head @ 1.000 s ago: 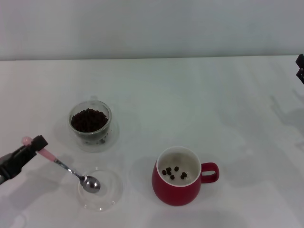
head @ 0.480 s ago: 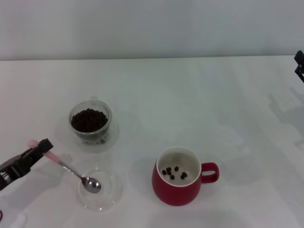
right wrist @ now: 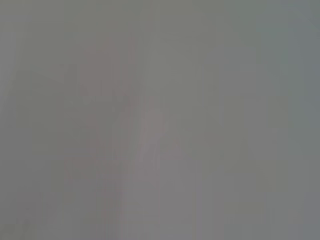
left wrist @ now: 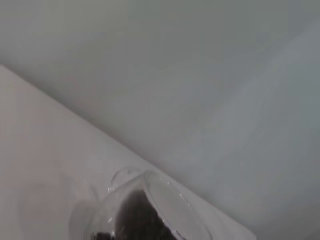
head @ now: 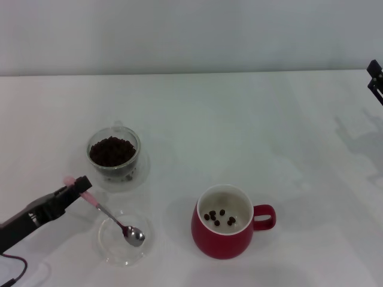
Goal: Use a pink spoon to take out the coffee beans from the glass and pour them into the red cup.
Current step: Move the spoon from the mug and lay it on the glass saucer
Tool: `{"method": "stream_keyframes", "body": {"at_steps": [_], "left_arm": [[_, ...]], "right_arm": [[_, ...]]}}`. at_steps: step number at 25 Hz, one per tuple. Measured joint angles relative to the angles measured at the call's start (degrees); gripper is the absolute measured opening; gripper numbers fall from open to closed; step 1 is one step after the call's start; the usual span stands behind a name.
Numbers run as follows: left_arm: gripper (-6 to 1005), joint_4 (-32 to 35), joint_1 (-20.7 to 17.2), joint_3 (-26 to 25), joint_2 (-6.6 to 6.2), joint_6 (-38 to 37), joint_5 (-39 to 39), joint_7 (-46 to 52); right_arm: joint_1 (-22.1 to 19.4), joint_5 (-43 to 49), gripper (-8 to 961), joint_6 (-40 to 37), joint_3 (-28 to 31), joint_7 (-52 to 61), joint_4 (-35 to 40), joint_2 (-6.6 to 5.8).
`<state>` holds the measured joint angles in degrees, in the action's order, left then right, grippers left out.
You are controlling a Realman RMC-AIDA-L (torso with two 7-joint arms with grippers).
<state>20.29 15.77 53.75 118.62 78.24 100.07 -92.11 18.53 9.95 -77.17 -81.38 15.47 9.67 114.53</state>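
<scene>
The left gripper is closed on the pink end of the spoon, whose empty silver bowl rests in a shallow clear dish near the worktop's front. The glass, full of beans, stands just behind; the red cup, holding a few beans, sits to the right. This looks like the spoon being set down in the dish: next the gripper must open and let it go. The right gripper is parked at the far right edge; whether it is open I cannot tell.
</scene>
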Motion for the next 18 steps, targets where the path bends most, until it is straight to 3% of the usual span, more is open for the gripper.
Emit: {"method": "stream_keyframes", "body": {"at_steps": [10,18], "left_arm": [[132,-0.4,0.7,0.2,0.08,-0.3,-1.2,-1.1],[347,-0.6,0.7,0.2,0.24,-1.5,-1.5,-1.4]], "right_arm": [[0.1,0.3,728,0.1,0.0,0.0,0.0,0.12],[0.1,0.4,727,0.2,-0.3,0.3,-0.1,0.17]]}}
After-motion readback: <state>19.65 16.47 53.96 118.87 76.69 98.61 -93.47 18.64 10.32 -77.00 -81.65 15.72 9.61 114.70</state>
